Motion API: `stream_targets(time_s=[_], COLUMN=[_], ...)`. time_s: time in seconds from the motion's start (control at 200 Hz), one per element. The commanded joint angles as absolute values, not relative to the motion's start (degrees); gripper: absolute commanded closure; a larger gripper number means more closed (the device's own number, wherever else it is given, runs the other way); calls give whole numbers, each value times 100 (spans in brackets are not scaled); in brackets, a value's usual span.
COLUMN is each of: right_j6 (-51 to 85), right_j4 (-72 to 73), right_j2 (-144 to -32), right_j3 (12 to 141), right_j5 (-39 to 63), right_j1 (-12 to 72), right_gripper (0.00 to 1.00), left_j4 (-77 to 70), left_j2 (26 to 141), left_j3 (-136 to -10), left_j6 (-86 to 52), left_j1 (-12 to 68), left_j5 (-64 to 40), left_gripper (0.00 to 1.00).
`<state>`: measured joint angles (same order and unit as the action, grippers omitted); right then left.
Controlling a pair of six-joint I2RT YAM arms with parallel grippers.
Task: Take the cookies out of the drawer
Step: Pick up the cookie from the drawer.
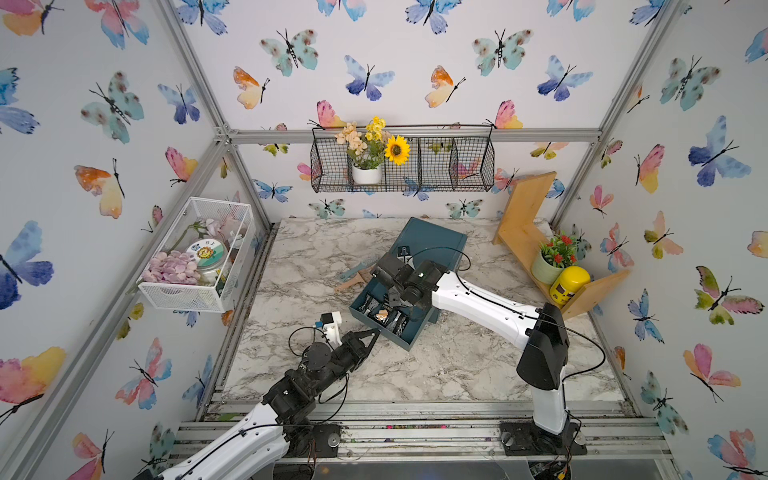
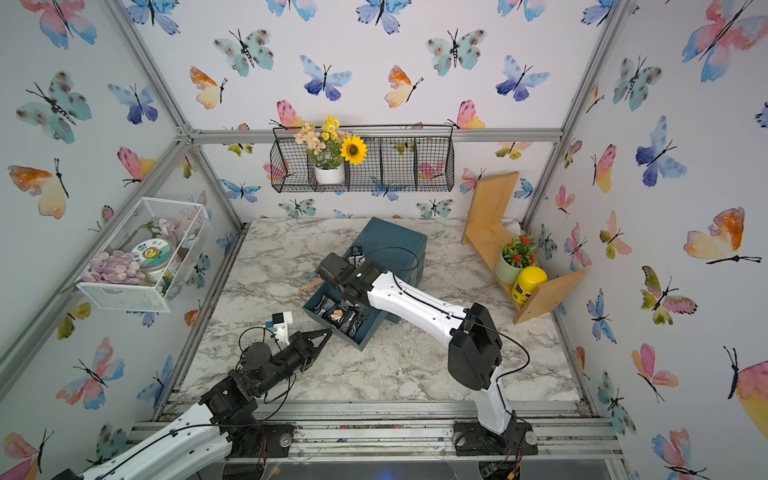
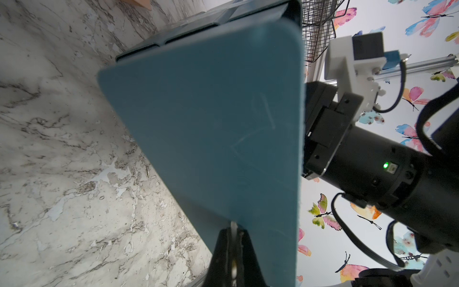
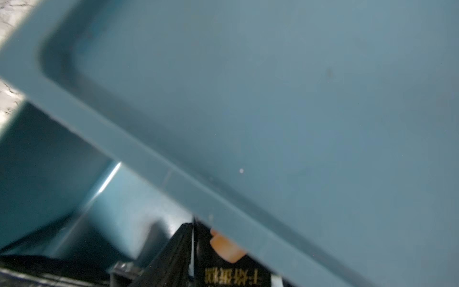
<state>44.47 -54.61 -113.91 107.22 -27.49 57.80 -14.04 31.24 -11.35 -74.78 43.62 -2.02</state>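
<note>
One outstretched arm (image 1: 478, 305), claw (image 1: 397, 305) in drawer (image 1: 401, 343)

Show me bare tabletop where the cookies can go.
Widest bare marble: between the drawer and the front rail. Another patch: back left, beside the cabinet. Crowded: brush beside the drawer's left side, left claw on its front, right claw inside.

The booth is bright and evenly lit, seemingly from overhead. In both top views the marble table (image 1: 415, 374) carries only soft, faint shadows, darkest just beside the drawer (image 1: 395, 337). Those views are fairly sharp, though the wide lens bows the frame rails (image 1: 636, 70) toward the edges. The left wrist view is crisp on the marble and softer on the close drawer front. The right wrist view is smeared and out of focus, with a white glare streak on the drawer wall and dim, blurry lettering on a cookie packet (image 4: 231, 273).
</note>
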Motion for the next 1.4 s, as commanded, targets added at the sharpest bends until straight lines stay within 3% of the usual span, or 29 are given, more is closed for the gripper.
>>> stream_targets(time_s=[0.0, 0.711, 1.397], right_j6=[4473, 4418, 3950], right_j4=[-5511, -5532, -5292], right_j2=[-11512, -11506, -10263], right_j3=[10758, 10778, 10761], right_j5=[-3060, -3168, -2729], right_j1=[5757, 5845, 6062], right_gripper=[45, 58, 65], left_j4=[-1503, -1479, -1355], left_j2=[3129, 3120, 3113], left_j3=[-1241, -1261, -1362], left_j6=[-7374, -7374, -7339], left_j1=[4367, 4366, 4366], left_j5=[-227, -177, -96], left_gripper=[100, 100, 100])
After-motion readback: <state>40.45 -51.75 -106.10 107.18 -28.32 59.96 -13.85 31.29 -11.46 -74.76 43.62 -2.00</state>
